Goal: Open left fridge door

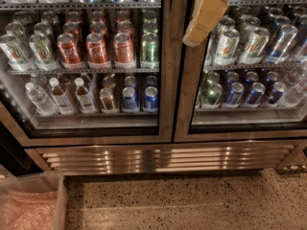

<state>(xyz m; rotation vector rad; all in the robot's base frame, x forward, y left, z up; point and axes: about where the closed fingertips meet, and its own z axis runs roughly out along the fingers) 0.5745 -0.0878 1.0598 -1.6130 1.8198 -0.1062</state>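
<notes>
The fridge fills the upper view, with its louvred steel base grille (163, 158) below the doors. The left fridge door (165, 80) is shut, its glass showing red cola cans (96, 49) on the middle shelf and clear water bottles (57, 97) below. My gripper (204, 18), tan-coloured, hangs down from the top edge in front of the steel posts where the two doors meet, overlapping the right door's left frame. It is to the right of the left door's glass.
The right glass door (249, 61) shows green-and-white and blue cans. A clear plastic bin (61, 200) with pinkish wrap stands on the speckled floor (192, 200) at lower left. A dark gap runs along the fridge's left side.
</notes>
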